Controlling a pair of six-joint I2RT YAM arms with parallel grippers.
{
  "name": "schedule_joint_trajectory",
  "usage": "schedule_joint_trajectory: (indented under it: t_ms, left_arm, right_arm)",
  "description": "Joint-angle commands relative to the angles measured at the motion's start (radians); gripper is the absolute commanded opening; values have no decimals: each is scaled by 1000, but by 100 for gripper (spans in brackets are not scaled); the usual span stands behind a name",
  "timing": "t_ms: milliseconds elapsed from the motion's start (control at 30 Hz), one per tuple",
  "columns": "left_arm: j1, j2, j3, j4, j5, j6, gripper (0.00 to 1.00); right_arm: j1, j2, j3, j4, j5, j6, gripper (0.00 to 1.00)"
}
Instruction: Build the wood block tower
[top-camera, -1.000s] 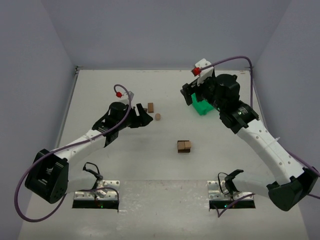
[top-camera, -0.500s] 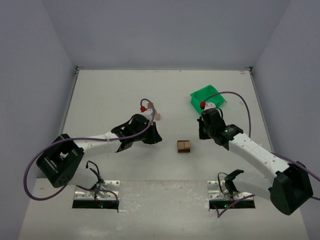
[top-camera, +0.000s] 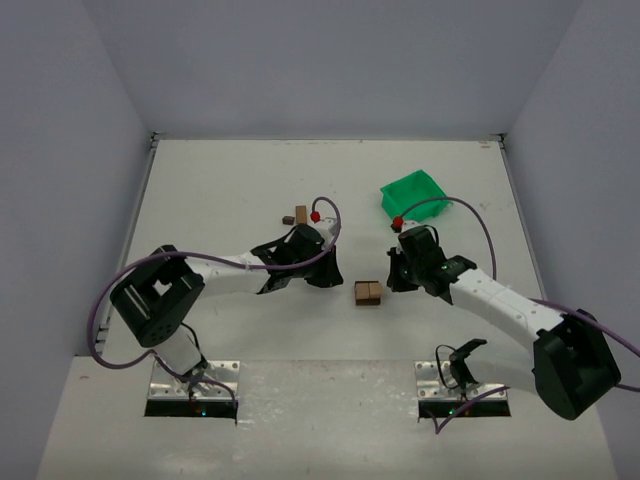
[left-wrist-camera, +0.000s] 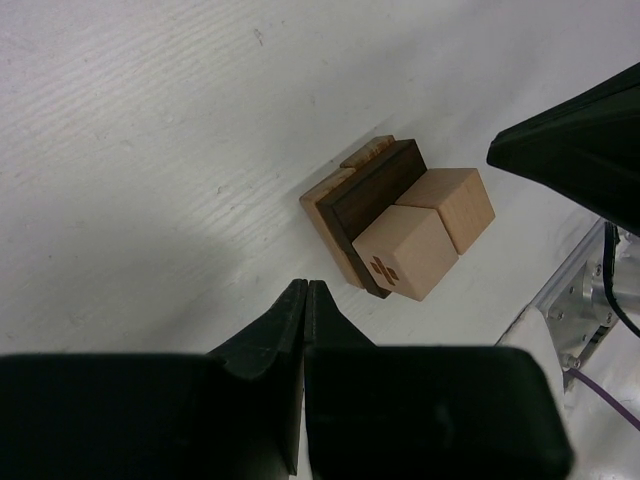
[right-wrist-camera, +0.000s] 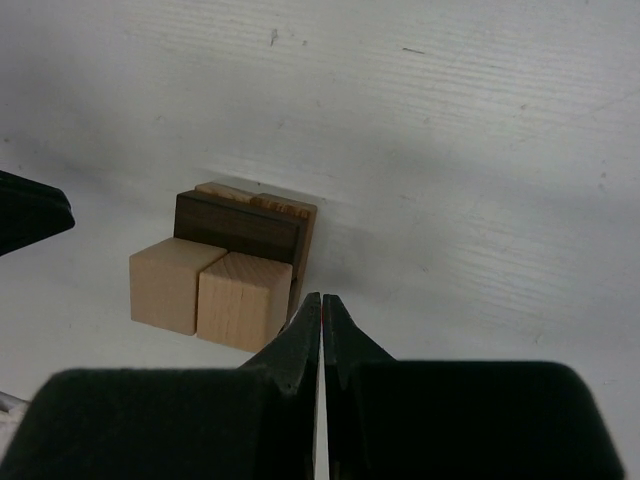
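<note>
wood block tower (top-camera: 368, 293) and both arms, seen from above and from each wrist.

**top view.** the tower is a low, compact cluster lying on the white table (top-camera: 230, 180), near the middle and towards the near side. it is stacked in layers here. its longer side runs left to right, roughly along the line joining the two grippers. the left gripper (top-camera: 333, 277) is just to its left and the right gripper (top-camera: 391, 278) just to its right, both pointing inward at it. a green bin (top-camera: 412, 185) sits further back on the right, well apart from the tower. a tan block (top-camera: 300, 213) and a dark brown piece (top-camera: 287, 219) lie side by side behind the left arm.

**left wrist view.** the left gripper (left-wrist-camera: 305, 292) is clenched, fingers pressed together with nothing between them. its tips stop just short of the tower (left-wrist-camera: 395, 225). the tower shows two light cubes side by side, a dark brown slab under them and tan pieces beneath the slab. the slab's long axis runs parallel to the row of cubes. one cube bears a small cross-shaped mark.

**right wrist view.** the right gripper (right-wrist-camera: 321, 302) is likewise clenched and grasps nothing. its tips lie at a corner of the tower (right-wrist-camera: 235, 265); whether they touch it cannot be told. the cubes face the camera, with the slab and tan pieces beneath them.
</note>
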Motion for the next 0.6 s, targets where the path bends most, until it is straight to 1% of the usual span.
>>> schedule_joint_trajectory:
  t_ms: [0, 167, 567]
  left_arm:
    - [-8, 6, 31, 34, -1, 23, 0]
    - [-8, 13, 31, 42, 10, 24, 0]
    - [-25, 54, 43, 77, 69, 12, 0]
  right_arm:
    - [1, 35, 16, 62, -40, 3, 0]
    - [1, 57, 20, 81, -85, 3, 0]
    - [0, 59, 23, 69, -63, 5, 0]
